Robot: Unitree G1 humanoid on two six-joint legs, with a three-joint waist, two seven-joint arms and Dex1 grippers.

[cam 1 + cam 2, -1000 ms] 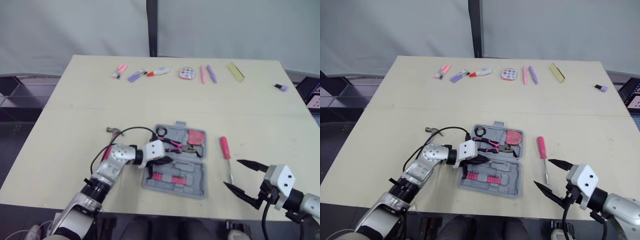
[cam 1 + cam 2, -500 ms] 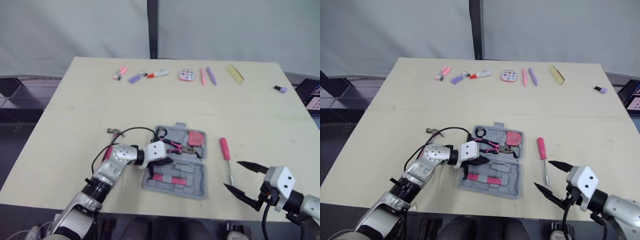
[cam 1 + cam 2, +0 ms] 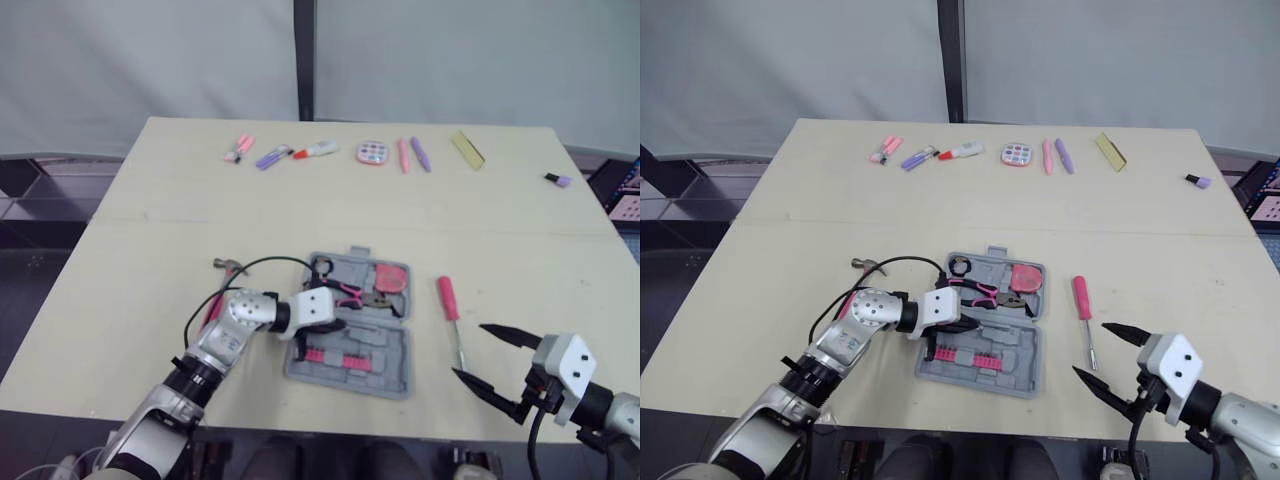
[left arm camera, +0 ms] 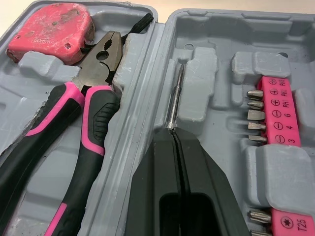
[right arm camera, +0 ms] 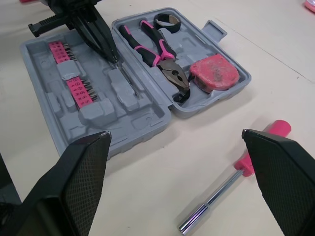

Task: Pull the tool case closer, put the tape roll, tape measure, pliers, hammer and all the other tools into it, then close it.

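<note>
A grey curtain backs a beige table. The tool case lies open near the table's front edge.

**Change.** Over the last second we record almost none. The whole picture has drifted slightly, which we attribute to the head camera. The case, the loose tools and both arms keep their places relative to one another. We judge the case to be already pulled close and the loading to be partly done, with the current placement at or near its end.

**Contents.**
- The far half of the case holds the tape roll, the pliers and the tape measure.
- The near half holds pink bit strips.
- Outside the case, the hammer lies just to its left, partly under the left arm.
- A pink-handled screwdriver also lies outside, just to the case's right.

**Left gripper**. It remains inside the near half. Its fingers are pressed together along their length, and the tips touch the end of a thin metal shaft seated in its moulded groove. We cannot tell whether the tips pinch the shaft or merely rest against it.

**Right gripper**. Its fingers are spread wide and hold nothing. It hangs over the table by the front edge, near the screwdriver's metal tip but apart from it.
</note>
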